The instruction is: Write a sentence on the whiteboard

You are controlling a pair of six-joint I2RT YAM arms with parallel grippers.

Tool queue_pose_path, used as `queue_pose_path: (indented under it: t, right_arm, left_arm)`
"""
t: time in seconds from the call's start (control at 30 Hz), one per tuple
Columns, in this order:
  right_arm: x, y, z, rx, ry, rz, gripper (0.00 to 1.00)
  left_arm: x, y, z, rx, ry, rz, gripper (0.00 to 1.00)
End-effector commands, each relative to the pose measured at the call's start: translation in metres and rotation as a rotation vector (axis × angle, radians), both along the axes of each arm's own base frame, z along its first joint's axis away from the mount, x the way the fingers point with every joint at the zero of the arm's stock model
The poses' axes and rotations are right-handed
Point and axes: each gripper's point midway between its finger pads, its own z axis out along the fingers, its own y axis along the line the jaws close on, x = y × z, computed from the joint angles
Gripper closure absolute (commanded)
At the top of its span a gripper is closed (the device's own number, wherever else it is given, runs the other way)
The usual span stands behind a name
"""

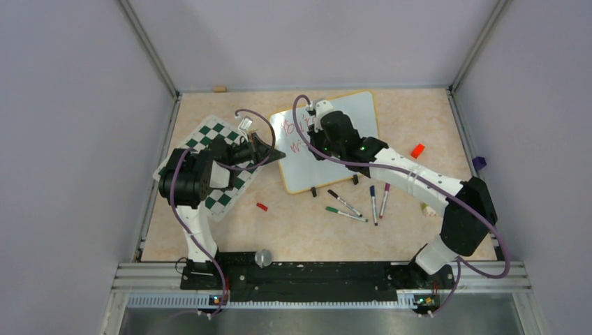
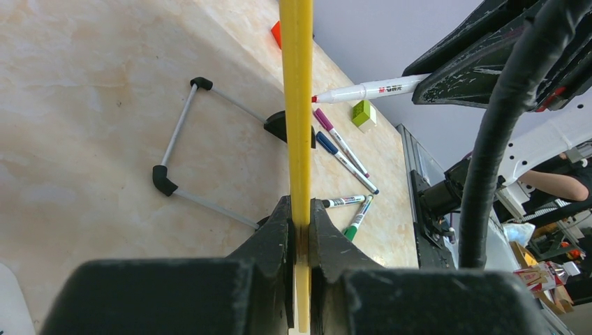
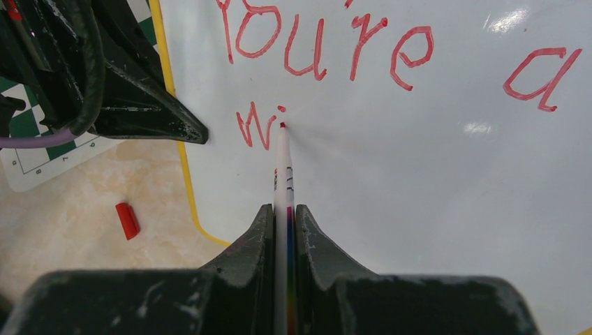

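On the worktop, whiteboard (image 3: 419,174) has line 2 barely started
Right end effector (image 3: 283,209) is clamped on the red marker (image 3: 282,162), which runs straight ahead with its tip on the board just past "wi". Blank space lies to its right. Left end effector (image 2: 300,209) pinches the board's yellow edge.

Whiteboard (image 3: 433,209) writing (image 3: 357,49) cropped (top edge)

Markers (image 1: 356,202) before whiteboard (image 1: 307,174), chess mat (image 1: 213,132) left
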Motion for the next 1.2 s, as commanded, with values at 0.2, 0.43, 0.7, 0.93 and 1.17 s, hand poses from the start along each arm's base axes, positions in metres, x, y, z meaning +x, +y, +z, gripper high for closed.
queue_pose_path:
  t: [0.2, 0.43, 0.7, 0.93, 1.17]
  right_arm:
    - [0.012, 0.003, 0.01, 0.018, -0.028, -0.025, 1.0]
    - [0.002, -0.005, 0.0, 0.008, -0.006, -0.026, 1.0]
    - [-0.008, -0.013, -0.009, -0.002, 0.017, -0.023, 1.0]
    - [-0.008, -0.012, 0.001, 0.015, 0.002, -0.021, 1.0]
    - [-0.003, -0.009, 0.044, 0.076, -0.065, -0.013, 1.0]
  left_arm:
    - [0.005, 0.004, 0.024, 0.002, -0.17, 0.021, 1.0]
    - [0.006, 0.004, 0.024, 0.002, -0.169, 0.023, 1.0]
    - [0.006, 0.004, 0.024, 0.002, -0.166, 0.022, 1.0]
    - [0.006, 0.004, 0.024, 0.002, -0.168, 0.022, 1.0]
    - [0.006, 0.004, 0.024, 0.002, -0.168, 0.023, 1.0]
